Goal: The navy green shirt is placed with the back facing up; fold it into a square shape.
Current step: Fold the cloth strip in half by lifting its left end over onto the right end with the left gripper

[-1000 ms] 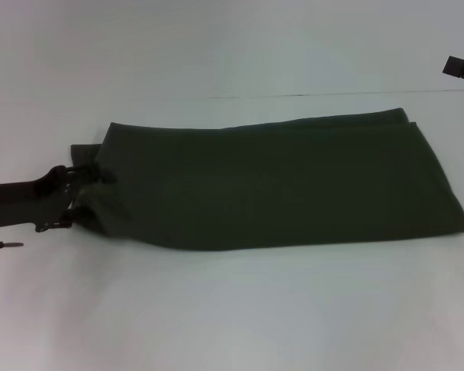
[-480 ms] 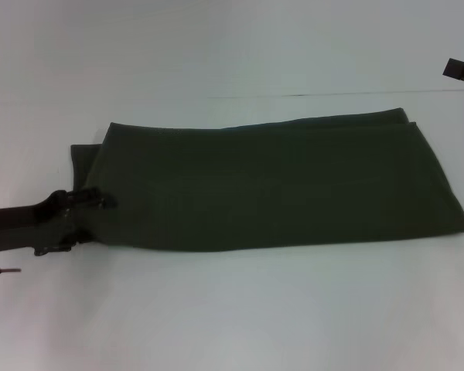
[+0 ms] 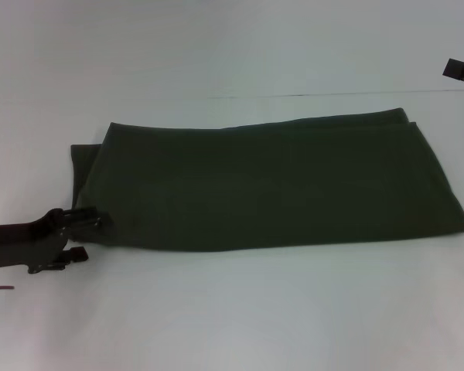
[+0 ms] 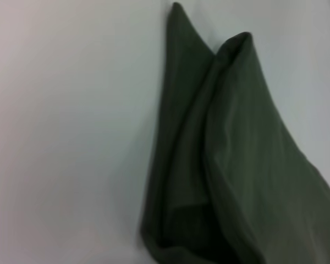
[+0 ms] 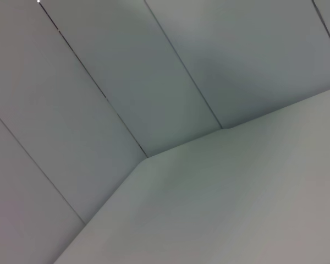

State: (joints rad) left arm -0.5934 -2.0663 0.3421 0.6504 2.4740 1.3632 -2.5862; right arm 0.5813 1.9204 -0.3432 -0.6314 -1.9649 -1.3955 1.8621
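White table, plain matte surface, filling most of the head view; a thin dark seam line runs across its far part. The navy green shirt lies flat directly on it, folded into a long band spanning left to right, layered edges showing at both ends. In the left wrist view the shirt's end rests on the same white surface, its folded layers gaping slightly. The right wrist view shows only pale panelled surfaces.
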